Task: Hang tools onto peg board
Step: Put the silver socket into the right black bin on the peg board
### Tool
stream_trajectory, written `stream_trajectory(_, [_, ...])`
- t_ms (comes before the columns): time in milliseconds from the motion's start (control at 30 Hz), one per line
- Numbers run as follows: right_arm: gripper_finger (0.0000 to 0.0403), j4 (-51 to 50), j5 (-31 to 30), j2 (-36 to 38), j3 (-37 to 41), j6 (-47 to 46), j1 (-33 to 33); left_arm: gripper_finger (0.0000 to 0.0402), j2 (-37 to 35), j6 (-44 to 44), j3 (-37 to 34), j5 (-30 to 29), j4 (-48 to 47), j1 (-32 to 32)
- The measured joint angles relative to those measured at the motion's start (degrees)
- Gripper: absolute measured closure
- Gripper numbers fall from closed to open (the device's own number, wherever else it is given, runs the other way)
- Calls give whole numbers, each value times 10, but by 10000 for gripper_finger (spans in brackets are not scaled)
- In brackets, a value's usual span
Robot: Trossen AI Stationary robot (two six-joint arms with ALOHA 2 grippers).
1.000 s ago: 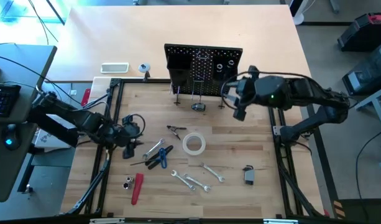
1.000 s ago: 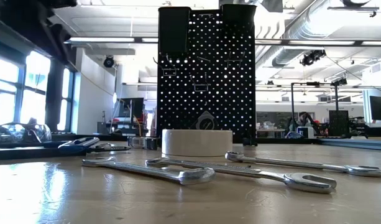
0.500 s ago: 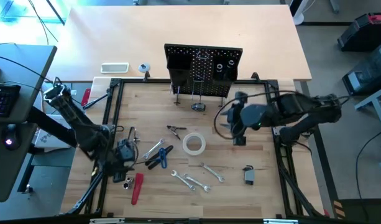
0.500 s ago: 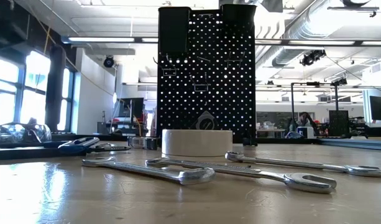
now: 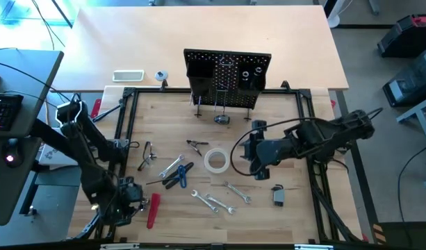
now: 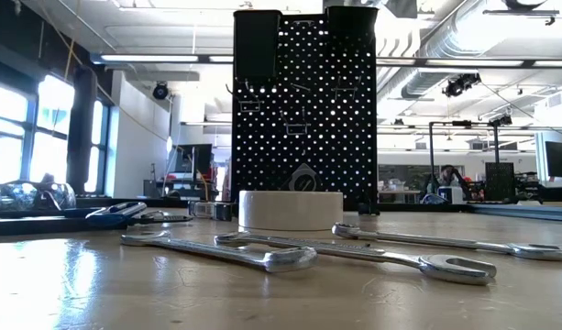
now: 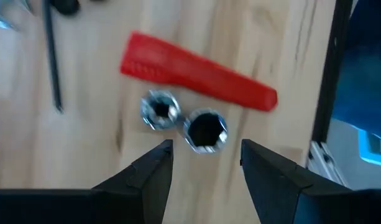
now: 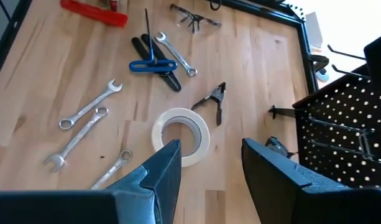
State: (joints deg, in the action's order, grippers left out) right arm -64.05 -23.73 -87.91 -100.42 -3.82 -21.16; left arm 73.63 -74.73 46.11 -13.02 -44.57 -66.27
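Observation:
The black peg board (image 5: 226, 73) stands upright on thin legs at the table's far side. The tools lie flat on the wooden table: a white tape roll (image 5: 216, 161), a blue-handled hex key across a black-handled tool, silver wrenches (image 5: 214, 201), a small grey tool (image 5: 278, 195) and a red-handled tool (image 5: 152, 210). My left gripper (image 7: 206, 152) hangs open near the table's near left corner, over two silver sockets (image 7: 204, 130) beside the red handle (image 7: 196, 71). My right gripper (image 8: 209, 149) hovers open above the table, just right of the tape roll (image 8: 181, 134).
Safety glasses (image 5: 146, 154), a black spring clamp (image 5: 196, 146) and a silver piece (image 5: 222, 119) in front of the board's legs lie on the table. A black metal frame (image 5: 129, 111) borders the work area. In the low view the wrenches (image 6: 354, 252) lie in front of the tape roll (image 6: 290, 209).
My left gripper has swung from beside the safety glasses toward the table's near edge, sunk and turned, and now hangs over the sockets by the red tool. My right gripper has left the peg board's right side, coming toward the near edge and down, next to the tape roll.

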Motion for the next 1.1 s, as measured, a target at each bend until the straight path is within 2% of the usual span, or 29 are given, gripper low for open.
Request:
stream_trajectory(267, [240,33,-3,-16,0,-6,-12,218,36,-37,5,-1,22,-18])
stream_trajectory(633, [240,35,-5,-18,0,-28,-21,183,125,-47,5,-12,26,-11])
stream_trajectory(833, [240,35,-17,-18,0,-27,-21,181,134,-38,5,-29,63,1])
stream_trajectory(1100, [240,35,-19,-18,0,-25,-21,181,134,-41,5,-29,63,7])
